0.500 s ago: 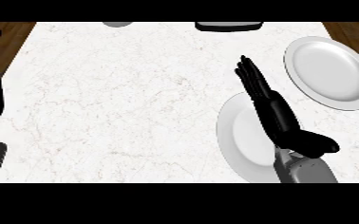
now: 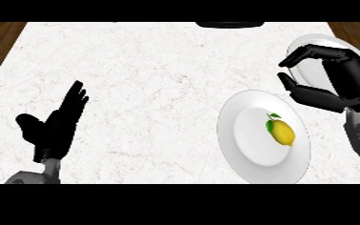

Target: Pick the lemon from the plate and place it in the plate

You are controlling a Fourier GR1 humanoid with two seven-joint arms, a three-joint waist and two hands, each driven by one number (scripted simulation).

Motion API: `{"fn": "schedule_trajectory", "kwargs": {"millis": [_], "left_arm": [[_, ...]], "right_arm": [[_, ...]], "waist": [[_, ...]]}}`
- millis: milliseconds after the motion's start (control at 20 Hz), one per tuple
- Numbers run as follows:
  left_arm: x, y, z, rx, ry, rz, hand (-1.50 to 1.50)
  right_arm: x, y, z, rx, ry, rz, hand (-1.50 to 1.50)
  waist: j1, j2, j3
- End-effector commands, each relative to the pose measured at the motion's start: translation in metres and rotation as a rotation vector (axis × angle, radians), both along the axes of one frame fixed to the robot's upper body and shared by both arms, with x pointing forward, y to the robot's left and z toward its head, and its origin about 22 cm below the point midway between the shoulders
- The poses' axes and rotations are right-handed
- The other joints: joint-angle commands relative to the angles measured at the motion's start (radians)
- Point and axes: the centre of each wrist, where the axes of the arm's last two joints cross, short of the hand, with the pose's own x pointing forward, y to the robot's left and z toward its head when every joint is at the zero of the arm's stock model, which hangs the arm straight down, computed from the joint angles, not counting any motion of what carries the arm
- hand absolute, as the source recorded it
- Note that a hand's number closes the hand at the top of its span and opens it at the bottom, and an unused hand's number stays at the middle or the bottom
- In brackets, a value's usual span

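Near: left hand (image 2: pixel 55 124) resting, fingers straight, nothing held | Mid: lemon (image 2: pixel 281 131) lying on near plate (image 2: pixel 243 148), not yet picked | Far: right hand (image 2: pixel 320 78) curled but empty over far plate (image 2: pixel 309 42) | Next: lower onto lemon, close round it.

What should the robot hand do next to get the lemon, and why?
Probably the right robot hand should move down and toward the lemon. The lemon lies untouched on the near plate, while that hand hovers with curled fingers holding nothing over the far plate. The left robot hand rests open at the counter's left.
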Motion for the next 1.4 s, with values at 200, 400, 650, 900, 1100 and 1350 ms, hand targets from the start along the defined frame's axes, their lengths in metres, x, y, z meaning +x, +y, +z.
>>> {"fn": "schedule_trajectory", "kwargs": {"millis": [200,400,650,900,1100,1350], "left_arm": [[-0.017,-0.042,-0.031,-0.079,0.218,-0.100,0.00],[-0.017,-0.040,-0.039,-0.080,0.228,-0.098,0.00],[-0.015,-0.039,-0.033,-0.086,0.225,-0.092,0.00],[-0.011,-0.041,-0.041,-0.069,0.237,-0.082,0.00],[-0.005,-0.035,-0.041,-0.095,0.241,-0.084,0.00],[-0.007,-0.041,-0.039,-0.087,0.223,-0.075,0.00]], "right_arm": [[0.010,-0.120,-0.023,0.110,-0.087,-0.025,-1.50],[0.010,-0.139,-0.024,-0.045,-0.065,0.012,-1.50],[0.001,-0.135,0.001,-0.401,0.041,0.089,-1.50],[0.000,-0.106,0.024,-0.665,0.094,0.160,-1.50],[-0.003,-0.070,0.012,-0.763,0.121,0.115,-1.50],[-0.017,-0.056,0.004,-0.832,0.168,0.107,-1.50]], "waist": [[0.032,-0.013,0.006],[0.028,-0.018,0.004],[0.027,-0.021,0.003],[0.012,-0.024,0.001],[0.010,-0.024,0.002],[0.014,-0.023,0.003]]}}
